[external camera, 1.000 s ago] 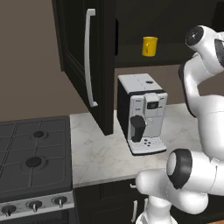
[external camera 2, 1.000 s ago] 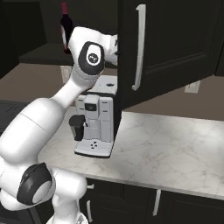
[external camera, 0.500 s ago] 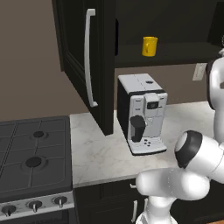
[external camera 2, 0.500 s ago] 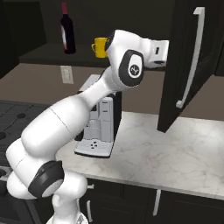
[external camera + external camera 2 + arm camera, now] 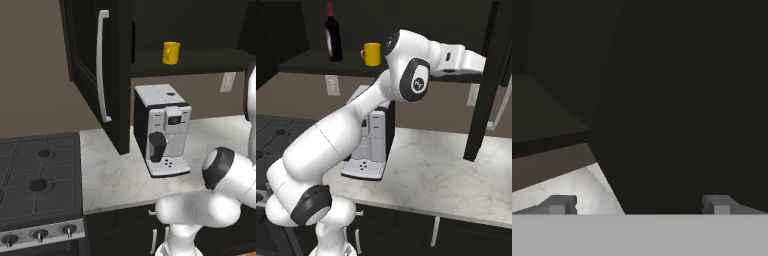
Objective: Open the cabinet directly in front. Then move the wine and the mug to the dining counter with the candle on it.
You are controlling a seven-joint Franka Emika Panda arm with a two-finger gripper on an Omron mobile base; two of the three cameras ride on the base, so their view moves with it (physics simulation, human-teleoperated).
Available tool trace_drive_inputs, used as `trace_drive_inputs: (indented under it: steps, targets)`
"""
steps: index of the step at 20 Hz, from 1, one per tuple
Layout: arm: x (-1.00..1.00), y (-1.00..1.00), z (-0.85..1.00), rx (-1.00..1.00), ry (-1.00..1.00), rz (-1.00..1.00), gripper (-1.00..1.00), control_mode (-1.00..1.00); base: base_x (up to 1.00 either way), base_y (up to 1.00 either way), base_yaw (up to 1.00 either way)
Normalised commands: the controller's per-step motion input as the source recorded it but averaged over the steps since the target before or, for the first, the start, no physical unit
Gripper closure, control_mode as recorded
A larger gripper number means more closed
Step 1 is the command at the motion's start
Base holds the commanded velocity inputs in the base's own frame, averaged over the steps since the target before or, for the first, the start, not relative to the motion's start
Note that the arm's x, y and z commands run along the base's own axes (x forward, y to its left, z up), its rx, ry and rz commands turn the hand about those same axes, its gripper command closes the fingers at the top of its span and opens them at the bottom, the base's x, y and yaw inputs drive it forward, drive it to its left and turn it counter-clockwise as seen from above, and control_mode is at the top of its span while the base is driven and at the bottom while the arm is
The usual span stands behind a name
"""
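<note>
**Cabinet doors swung wide, bottle and mug not yet moved**

Both tall panelled doors of the dark black-brown wall cabinet (image 5: pixel 100 75) stand open. Inside, on its shelf, the small dark wine bottle with a red neck (image 5: pixel 332 35) stands beside the bright yellow cylindrical mug (image 5: pixel 371 54). The fingers (image 5: pixel 637 205) are spread wide, holding nothing, close against the right door. Both carries remain.

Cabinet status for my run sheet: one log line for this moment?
cabinet: both doors open | gripper: open, at right door | wine, mug: on shelf
</note>
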Motion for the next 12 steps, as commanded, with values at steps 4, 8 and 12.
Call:
trace_drive_inputs:
  steps: [4,8,12]
  targets:
    - [-0.5,0.99,0.0,0.0,-0.09,0.21,-1.0,-1.0,0.0,0.0,0.0]
    - [-0.4,1.0,-0.13,0.0,-0.09,0.31,-1.0,-1.0,0.0,0.0,0.0]
    - [-0.31,1.0,-0.19,0.0,-0.06,0.32,-1.0,-1.0,0.0,0.0,0.0]
